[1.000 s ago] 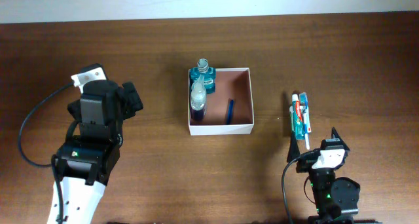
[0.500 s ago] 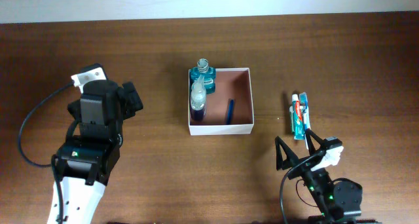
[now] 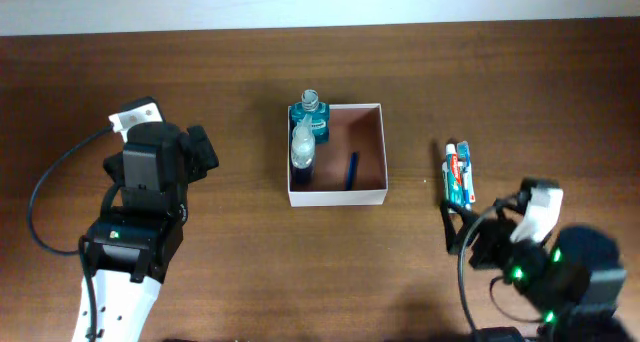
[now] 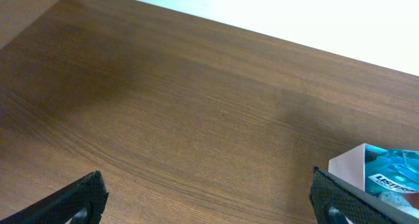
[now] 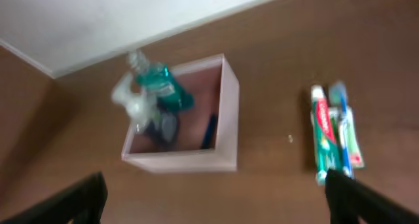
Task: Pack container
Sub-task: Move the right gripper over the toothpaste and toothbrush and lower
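Reading outward from the right end effector (image 3: 472, 232), its jaws stand wide apart and empty. The toothpaste tube (image 3: 455, 172) lies on the table (image 3: 250, 82) near it at 12 o'clock, long axis 12-to-6. The container (image 3: 368, 142) sits farther off at 10 o'clock. The left end effector (image 3: 200, 150), also apart and empty, stands well off at the container's 9 o'clock. Judged nearer the tube: the right arm.

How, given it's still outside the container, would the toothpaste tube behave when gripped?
The toothpaste tube lies flat, so it probably won't roll. It looks soft-walled, so it may dent when squeezed. A teal item lies close beside it; a push would likely shift both.
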You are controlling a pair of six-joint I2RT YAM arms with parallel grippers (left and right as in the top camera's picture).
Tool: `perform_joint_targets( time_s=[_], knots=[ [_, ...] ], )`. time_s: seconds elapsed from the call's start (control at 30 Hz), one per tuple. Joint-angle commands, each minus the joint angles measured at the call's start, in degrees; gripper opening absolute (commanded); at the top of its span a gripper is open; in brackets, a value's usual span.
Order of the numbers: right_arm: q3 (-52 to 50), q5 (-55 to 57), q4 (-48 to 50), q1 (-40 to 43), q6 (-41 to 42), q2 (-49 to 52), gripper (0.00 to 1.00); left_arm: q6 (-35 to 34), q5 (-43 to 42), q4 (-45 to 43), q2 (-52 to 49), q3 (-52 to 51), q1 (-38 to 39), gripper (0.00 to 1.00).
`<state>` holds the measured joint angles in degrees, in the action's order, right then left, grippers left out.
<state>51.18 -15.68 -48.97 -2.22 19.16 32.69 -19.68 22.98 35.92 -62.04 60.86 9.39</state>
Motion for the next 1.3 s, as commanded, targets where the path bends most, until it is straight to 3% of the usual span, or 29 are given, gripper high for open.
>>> perform_joint_targets(
  time_s=[0.0,0.23,0.5,0.63,0.83,0.97,1.03,1.07,1.27],
  knots=[
    [7.15,3.1,-3.76,0.37,-6.27,8.72,0.98,0.44,0.61,-0.07,-0.26,0.31,-0.31,0.99],
    [9.49,16.94,-7.8,0.37,-6.93,25.4,0.99,0.46,0.61,-0.07,-0.26,0.31,-0.31,0.99],
    [9.49,17.66,-6.95,0.37,-7.56,38.58,0.98,0.46,0.59,-0.07,-0.26,0.31,-0.31,0.99],
    [9.49,17.7,-6.56,0.37,-8.48,44.11,0.89,0.44,0.61,-0.07,-0.26,0.31,-0.31,0.99],
    [9.49,17.73,-3.67,0.37,-11.13,52.04,0.67,0.46,0.61,-0.07,-0.26,0.31,-0.31,0.99],
    [9.49,17.92,-1.77,0.37,-11.43,52.68,0.58,0.44,0.61,-0.07,-0.26,0.31,-0.31,0.99],
    [9.49,18.51,-0.48,0.37,-11.43,52.65,0.41,0.46,0.61,-0.07,-0.26,0.31,-0.31,1.0],
    [9.49,19.12,0.0,0.37,-11.43,52.65,0.38,0.46,0.61,-0.07,-0.26,0.31,-0.31,0.99],
    [9.49,20.09,2.25,0.37,-11.41,52.68,0.37,0.46,0.61,-0.07,-0.26,0.31,-0.31,0.99]
  ],
)
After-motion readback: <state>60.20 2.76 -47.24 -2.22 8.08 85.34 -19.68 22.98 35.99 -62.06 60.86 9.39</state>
